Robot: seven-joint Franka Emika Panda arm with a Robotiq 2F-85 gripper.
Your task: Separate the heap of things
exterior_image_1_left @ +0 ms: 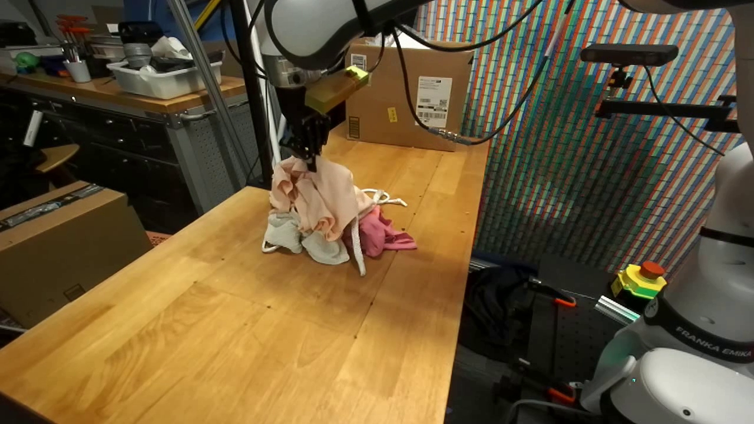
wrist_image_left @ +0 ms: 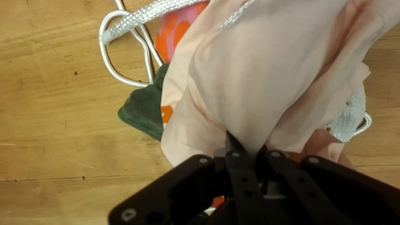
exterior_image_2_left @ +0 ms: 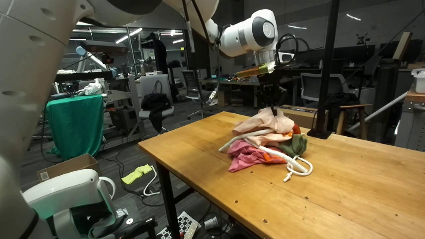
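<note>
Heap point(exterior_image_1_left: 339, 215): in an exterior view, bunched on the far part of the tabletop point(exterior_image_1_left: 235, 330).
Hand point(exterior_image_1_left: 310, 164): above the heap, aimed down, pinched narrow on the crest of the peach cloth point(exterior_image_1_left: 334, 188).
Pale cloth point(exterior_image_1_left: 283, 231): showing in two lobes below the peach cloth.
Pink cloth point(exterior_image_1_left: 382, 235): crumpled on the tabletop, partly covered by the peach cloth.
Thick white rope point(exterior_image_1_left: 357, 247): trailed down in front of the pink cloth, ending on the tabletop.
Thin white cord point(exterior_image_1_left: 392, 202): curled on the tabletop behind the heap.
Cardboard box point(exterior_image_1_left: 400, 106): standing at the far end of the tabletop, apart from the heap.
Peach cloth: in an exterior view, peaked at the hand.
Green cloth point(exterior_image_2_left: 294, 145): tucked low in the heap, beside the peach cloth.
Red patch point(exterior_image_2_left: 296, 128): just above the green cloth.
Yellow-green cloth point(exterior_image_2_left: 136, 174): lying on the floor point(exterior_image_2_left: 132, 154), well apart from the heap.
Hand: in the wrist view, holding a fold of peach cloth between the fingertips point(wrist_image_left: 232, 145).
Thin white cord: looped on the tabletop, running up to the green cloth.
Pale cloth: partly under the peach cloth.
</note>
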